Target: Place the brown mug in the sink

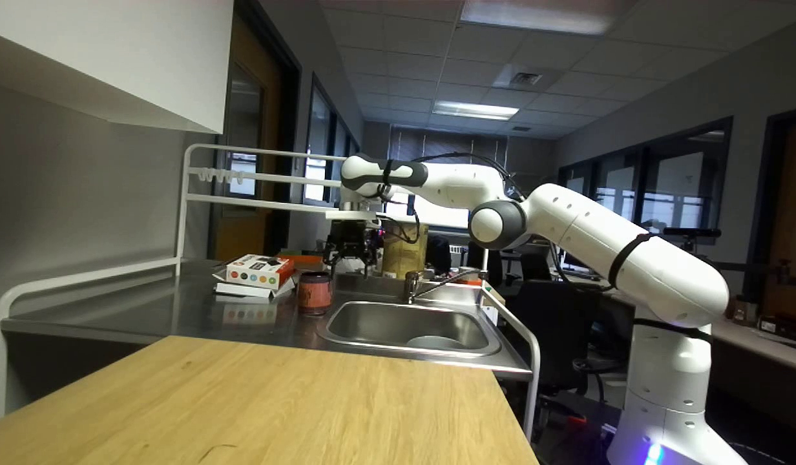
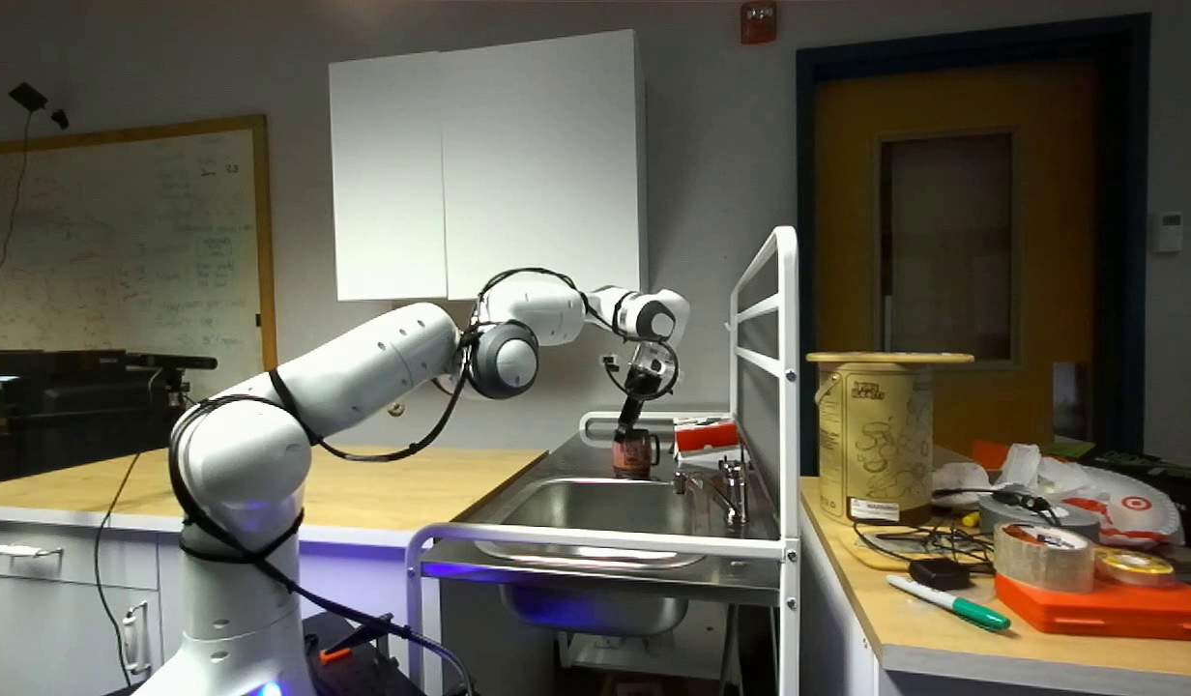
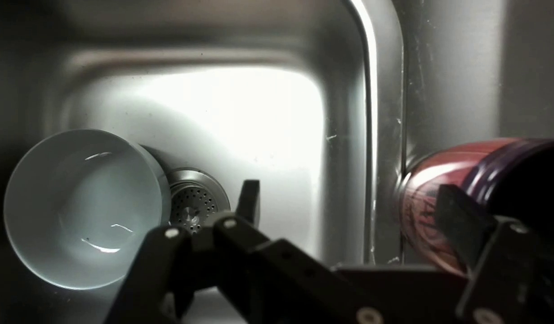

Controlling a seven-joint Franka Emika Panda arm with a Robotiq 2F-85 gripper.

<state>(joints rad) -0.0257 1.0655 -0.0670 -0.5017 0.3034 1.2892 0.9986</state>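
Your end effector (image 3: 355, 204) is spread, empty. Shift toward the wall-side edge of the desk (image 1: 146, 307) and straddle the brown mug (image 1: 314, 295), closing clear of its handle (image 2: 657, 448).

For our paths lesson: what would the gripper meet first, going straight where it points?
Pointing down, the gripper would probably meet the mug with one finger, or the sink rim; depth is unclear.
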